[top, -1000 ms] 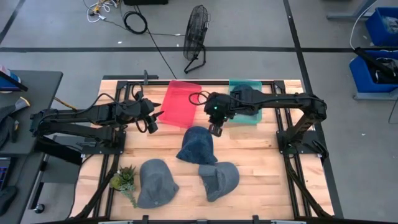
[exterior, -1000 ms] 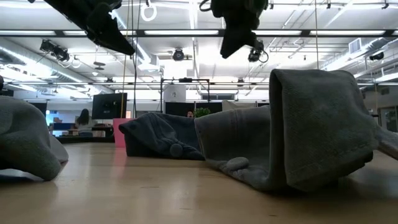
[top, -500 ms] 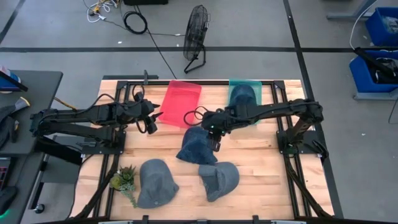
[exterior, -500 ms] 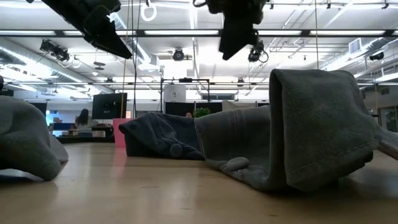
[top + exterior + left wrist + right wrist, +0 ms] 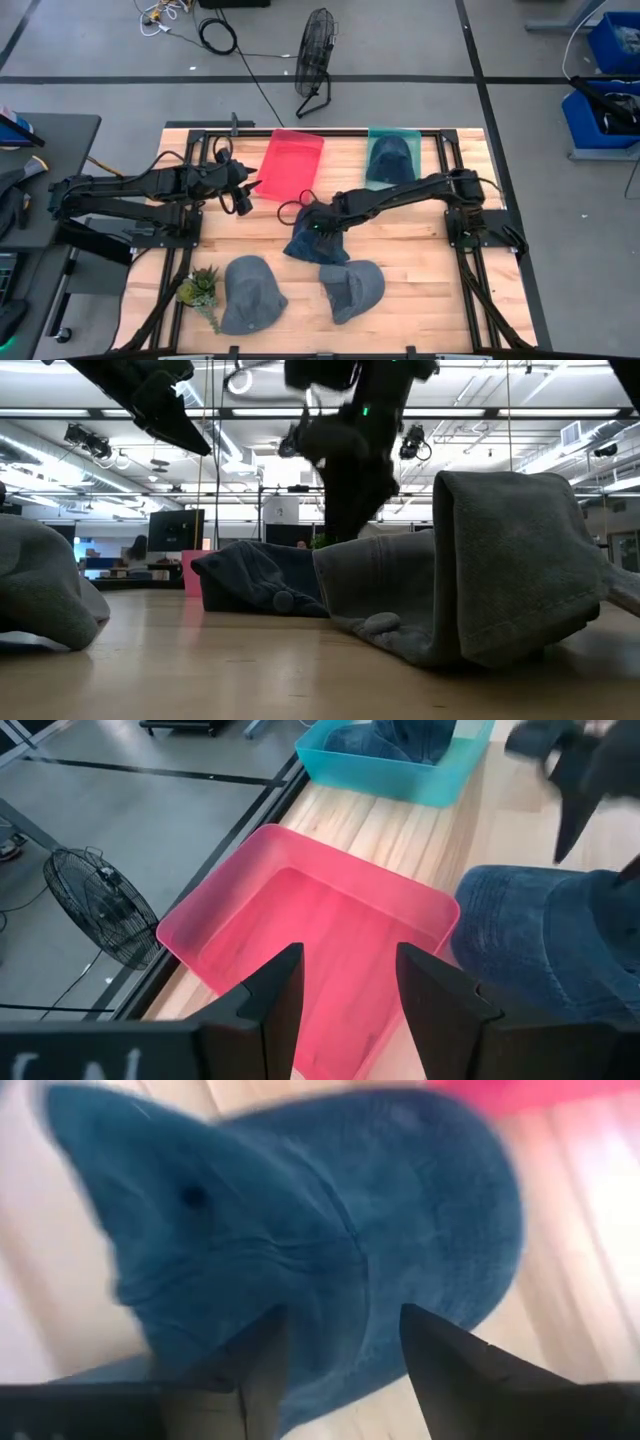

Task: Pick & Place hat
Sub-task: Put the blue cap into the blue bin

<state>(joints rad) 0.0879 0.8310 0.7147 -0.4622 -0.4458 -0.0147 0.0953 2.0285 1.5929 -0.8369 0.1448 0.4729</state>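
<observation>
A blue denim hat (image 5: 318, 240) lies at the table's middle, brim side toward the far edge; it also shows as the blue hat (image 5: 300, 1250) in the right wrist view. My right gripper (image 5: 340, 1370) is open and has come down over it, one finger on each side of the crown. A dark hat (image 5: 390, 155) lies in the teal tray (image 5: 375, 135). Two grey hats (image 5: 250, 292) (image 5: 352, 288) rest near the front edge. My left gripper (image 5: 350, 1000) waits open beside the red tray (image 5: 292, 165). My right gripper comes at the blue hat's crown (image 5: 330, 1280) from above, slanting from the table's right, its open fingers (image 5: 440, 1360) astride the cloth. Whether they touch it I cannot tell. The hat lies flat on the table.
A small potted plant (image 5: 198, 288) stands at the front left corner. The red tray (image 5: 310, 920) holds nothing. In the low view a grey hat (image 5: 470, 590) stands close in front and hides the right gripper's fingertips.
My right gripper has swung from near the teal tray toward the table's left and come down onto the blue hat. The hats have stayed where they were.
</observation>
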